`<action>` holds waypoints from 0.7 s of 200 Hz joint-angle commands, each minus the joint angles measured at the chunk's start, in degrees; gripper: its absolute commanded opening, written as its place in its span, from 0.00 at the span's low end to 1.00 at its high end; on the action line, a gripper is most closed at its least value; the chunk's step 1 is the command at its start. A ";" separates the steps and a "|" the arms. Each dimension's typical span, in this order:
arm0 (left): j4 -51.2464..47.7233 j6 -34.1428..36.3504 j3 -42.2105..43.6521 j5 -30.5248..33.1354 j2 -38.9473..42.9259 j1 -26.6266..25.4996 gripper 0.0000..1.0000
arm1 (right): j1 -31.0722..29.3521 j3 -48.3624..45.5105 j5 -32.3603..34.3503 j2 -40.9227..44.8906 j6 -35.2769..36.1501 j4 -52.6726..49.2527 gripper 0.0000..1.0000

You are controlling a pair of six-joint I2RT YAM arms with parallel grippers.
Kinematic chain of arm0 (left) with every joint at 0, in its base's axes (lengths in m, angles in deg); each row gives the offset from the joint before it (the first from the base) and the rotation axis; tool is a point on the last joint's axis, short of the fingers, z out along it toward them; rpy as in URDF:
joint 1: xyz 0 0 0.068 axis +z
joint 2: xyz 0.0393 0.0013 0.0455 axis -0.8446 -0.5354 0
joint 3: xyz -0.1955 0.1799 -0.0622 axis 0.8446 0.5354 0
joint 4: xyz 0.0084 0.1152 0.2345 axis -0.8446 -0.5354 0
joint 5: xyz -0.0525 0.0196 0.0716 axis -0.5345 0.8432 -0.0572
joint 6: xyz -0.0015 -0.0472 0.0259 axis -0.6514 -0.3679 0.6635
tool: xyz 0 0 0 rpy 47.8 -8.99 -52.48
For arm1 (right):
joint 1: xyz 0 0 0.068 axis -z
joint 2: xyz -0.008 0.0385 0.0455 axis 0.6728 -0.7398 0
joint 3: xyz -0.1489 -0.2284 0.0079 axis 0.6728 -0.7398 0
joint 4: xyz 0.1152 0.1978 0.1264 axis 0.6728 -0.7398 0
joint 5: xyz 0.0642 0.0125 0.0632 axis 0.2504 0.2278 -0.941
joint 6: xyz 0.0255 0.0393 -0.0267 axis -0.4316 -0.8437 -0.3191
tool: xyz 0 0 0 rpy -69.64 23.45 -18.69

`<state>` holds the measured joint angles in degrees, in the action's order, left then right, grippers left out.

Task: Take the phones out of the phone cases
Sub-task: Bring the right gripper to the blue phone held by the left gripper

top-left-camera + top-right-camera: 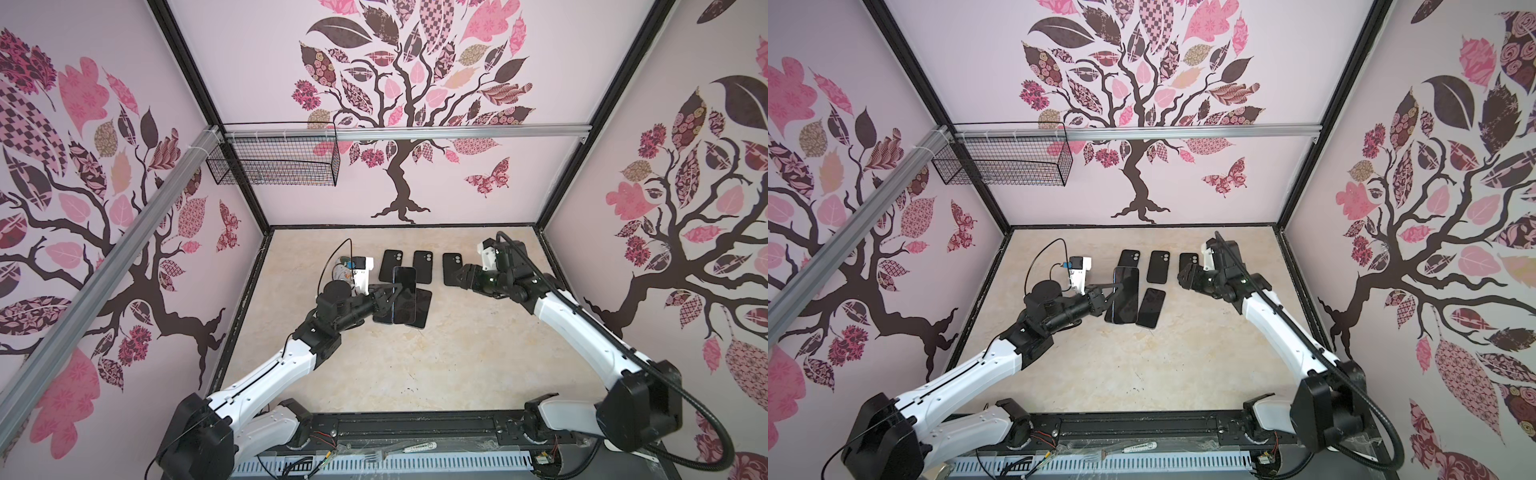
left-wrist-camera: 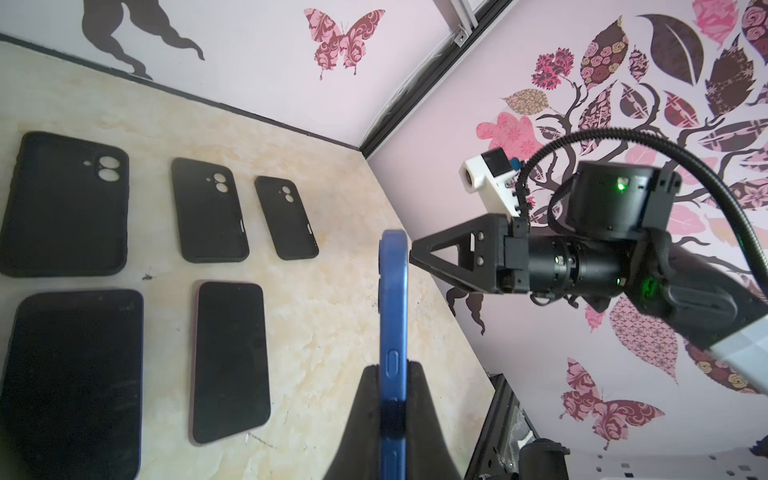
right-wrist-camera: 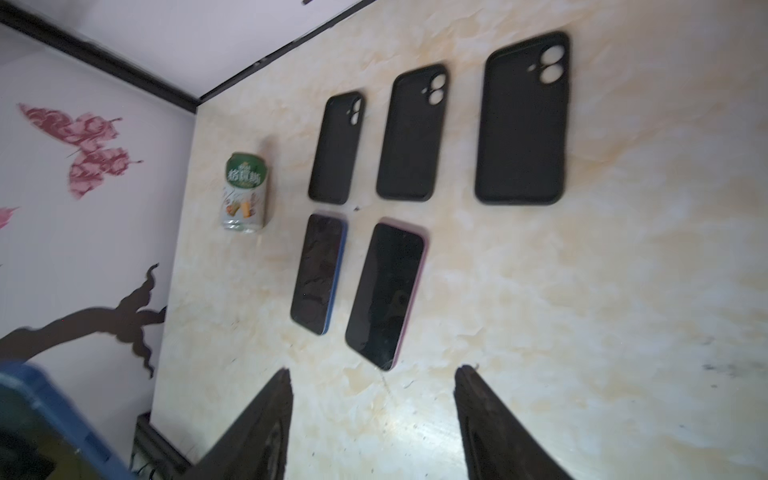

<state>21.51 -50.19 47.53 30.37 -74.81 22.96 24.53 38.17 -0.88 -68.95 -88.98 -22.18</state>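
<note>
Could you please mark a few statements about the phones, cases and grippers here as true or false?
1. The left gripper is shut on a blue phone. True.
2. Three empty black cases lie in a row on the table. True.
3. The right gripper holds one of the cases. False: it is open and empty.
4. Only one phone lies on the table. False: two phones lie there, screens up.

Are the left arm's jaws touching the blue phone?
Touching. The left wrist view shows the left gripper clamping the blue phone, a jaw pressed on each face.
</note>
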 commanded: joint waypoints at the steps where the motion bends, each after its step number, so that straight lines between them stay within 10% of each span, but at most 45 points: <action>1: 7.84 -5.76 3.28 1.02 3.92 -0.36 0.00 | -0.18 -8.37 -10.53 9.84 -6.40 19.81 0.79; 17: 8.92 -7.17 4.83 0.16 5.42 -0.39 0.00 | -0.17 -13.40 -16.65 13.06 -8.97 29.65 0.99; 55: 8.55 -7.99 5.29 -1.84 5.86 -0.39 0.00 | -2.42 -12.55 -28.65 12.60 -8.64 30.37 0.98; 88: 5.79 -7.24 3.40 2.38 5.50 -1.76 0.00 | -13.05 -5.86 -9.51 11.67 3.87 10.44 0.97; 140: -4.74 -6.51 -1.92 11.40 4.59 -3.87 0.00 | -27.93 -0.87 13.72 4.26 2.74 5.12 0.99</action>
<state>19.63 -56.99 50.81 36.49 -70.22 19.61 0.99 33.21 -1.01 -60.80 -87.40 -11.05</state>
